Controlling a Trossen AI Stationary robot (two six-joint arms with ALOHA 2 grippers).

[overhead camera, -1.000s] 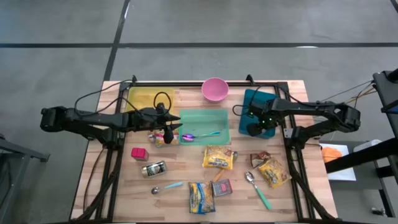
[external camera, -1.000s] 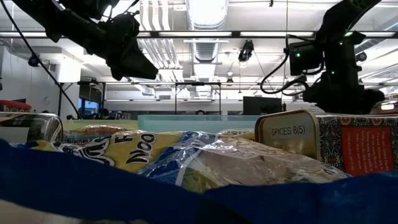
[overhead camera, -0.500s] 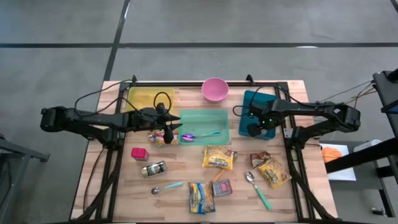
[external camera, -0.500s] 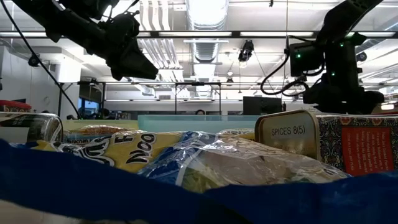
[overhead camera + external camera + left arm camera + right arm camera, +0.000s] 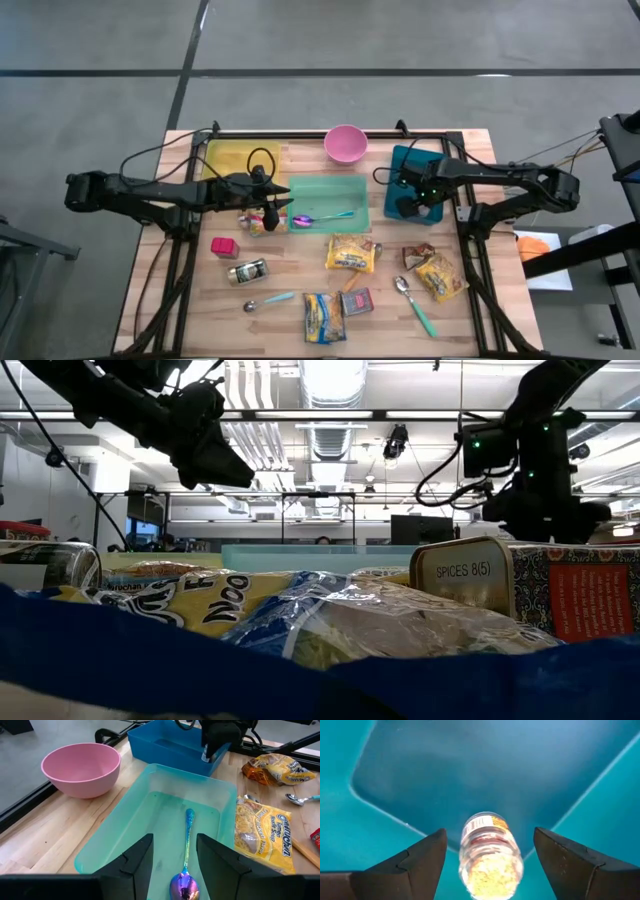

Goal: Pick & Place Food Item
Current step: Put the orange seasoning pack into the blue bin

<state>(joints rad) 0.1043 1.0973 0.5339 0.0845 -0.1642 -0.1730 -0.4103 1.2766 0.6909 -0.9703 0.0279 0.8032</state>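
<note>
The wooden table [image 5: 300, 270] is crowded up front. Inside the blue bin [image 5: 470, 775] lies the spice jar [image 5: 490, 855], between the right gripper [image 5: 487, 857]'s spread fingers, untouched. The left gripper [image 5: 172, 855] hovers half-open over the green bin [image 5: 150, 820].

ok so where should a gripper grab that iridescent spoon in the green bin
Grip the spoon on its thin handle, mid-length, coming straight down with fingers across it. It lies flat along the floor of the green bin, its bowl close to the left wall; the bowl end is wider and rounded, so likely harder to pinch.
</note>
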